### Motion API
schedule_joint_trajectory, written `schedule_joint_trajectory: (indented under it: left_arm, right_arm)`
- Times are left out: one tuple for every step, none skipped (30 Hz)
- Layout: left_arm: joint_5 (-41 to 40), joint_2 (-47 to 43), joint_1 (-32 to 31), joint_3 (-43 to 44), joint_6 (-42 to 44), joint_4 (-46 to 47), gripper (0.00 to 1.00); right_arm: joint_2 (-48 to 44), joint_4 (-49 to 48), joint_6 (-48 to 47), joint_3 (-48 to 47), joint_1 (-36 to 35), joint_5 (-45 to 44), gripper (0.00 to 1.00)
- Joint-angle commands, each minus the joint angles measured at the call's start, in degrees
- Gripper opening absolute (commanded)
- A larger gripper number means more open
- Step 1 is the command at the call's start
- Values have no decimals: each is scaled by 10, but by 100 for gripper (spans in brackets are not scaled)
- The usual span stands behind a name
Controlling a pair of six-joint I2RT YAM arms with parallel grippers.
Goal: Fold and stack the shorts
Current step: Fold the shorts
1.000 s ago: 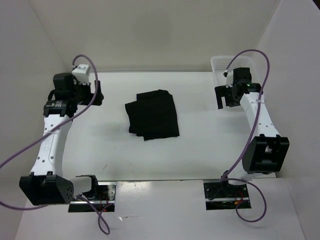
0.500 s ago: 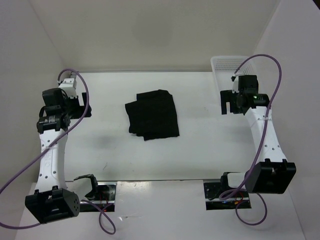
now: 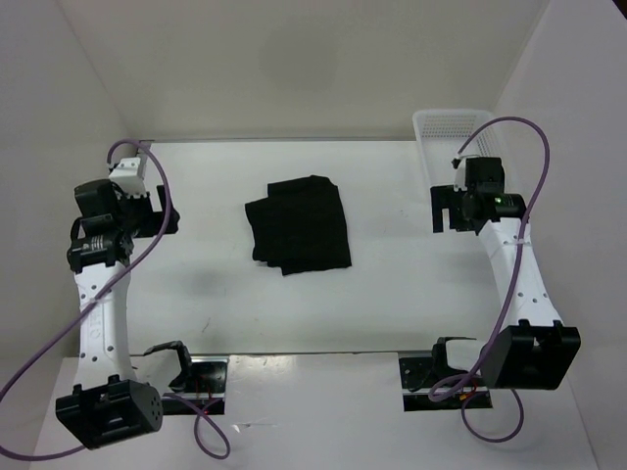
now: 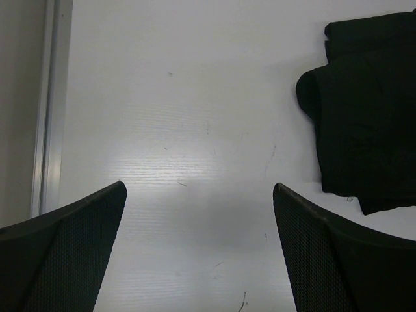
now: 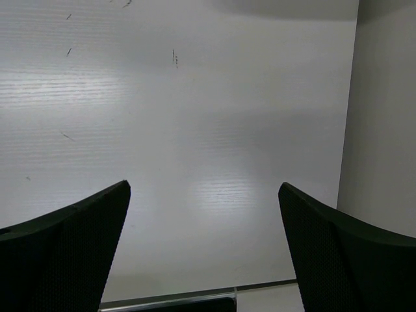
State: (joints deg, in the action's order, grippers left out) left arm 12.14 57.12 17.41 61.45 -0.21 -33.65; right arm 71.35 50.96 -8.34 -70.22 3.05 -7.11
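Note:
The black shorts (image 3: 298,224) lie folded in a compact rectangle on the white table, left of centre. Their near edge also shows at the right of the left wrist view (image 4: 364,117). My left gripper (image 3: 162,208) is open and empty above the bare table, well to the left of the shorts; its open fingers frame bare table in the left wrist view (image 4: 198,188). My right gripper (image 3: 441,209) is open and empty at the right side, well to the right of the shorts, over bare table in the right wrist view (image 5: 205,185).
A white mesh basket (image 3: 438,127) stands at the back right corner, just behind my right gripper. White walls close the table at the left, back and right. The table's edge strip (image 4: 52,97) runs along the left of the left wrist view.
Both arms have drawn back: the left gripper moved left and toward the near edge, the right gripper moved right and slightly nearer. The shorts have not moved.

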Motion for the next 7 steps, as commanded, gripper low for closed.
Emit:
schedule_joint_trajectory:
  left_arm:
    - [39, -20, 12, -8, 2, 8, 100]
    - [46, -20, 12, -8, 2, 8, 100]
    - [52, -20, 18, -13, 2, 8, 100]
    - [52, -20, 18, -13, 2, 8, 100]
    - [57, -20, 24, -19, 2, 8, 100]
    - [57, -20, 24, -19, 2, 8, 100]
    - [62, -20, 24, -19, 2, 8, 100]
  right_arm:
    - [-28, -30, 10, 16, 2, -9, 100]
    - [-28, -35, 10, 16, 2, -9, 100]
    - [-34, -35, 10, 21, 2, -9, 100]
    - [-34, -35, 10, 21, 2, -9, 100]
    - [-34, -35, 16, 21, 2, -9, 100]
    - [-34, -35, 16, 21, 2, -9, 100]
    - [-40, -35, 16, 26, 2, -9, 100]
